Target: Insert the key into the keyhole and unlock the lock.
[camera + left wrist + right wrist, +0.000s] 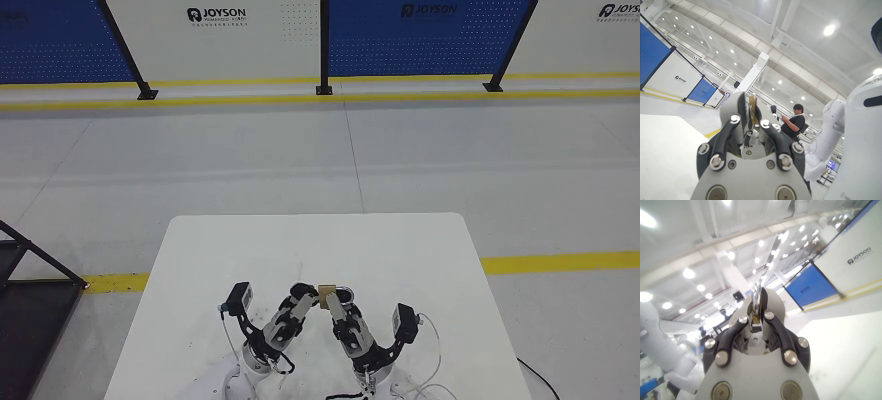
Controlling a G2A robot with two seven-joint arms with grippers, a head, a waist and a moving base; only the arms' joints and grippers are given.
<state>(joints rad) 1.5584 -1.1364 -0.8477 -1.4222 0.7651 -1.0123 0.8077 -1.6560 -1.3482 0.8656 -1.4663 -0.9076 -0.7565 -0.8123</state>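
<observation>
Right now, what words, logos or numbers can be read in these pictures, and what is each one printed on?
White barrier panels: a logo and brand word, which I leave unquoted; the small line beneath is too small to read.
Blue barrier panels: a like mark, dimmer but readable.
Brass lock: no print that can be made out.

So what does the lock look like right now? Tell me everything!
The lock is a small padlock: a brass-coloured metal body and a shiny silver shackle. It is held up above the white table, pinched between the shut fingers of the right gripper, shackle sticking out past the fingertips. The left gripper, slightly open around what looks like the key, meets it from the other side. Its keyhole is hidden, so I cannot tell whether the key is in.
</observation>
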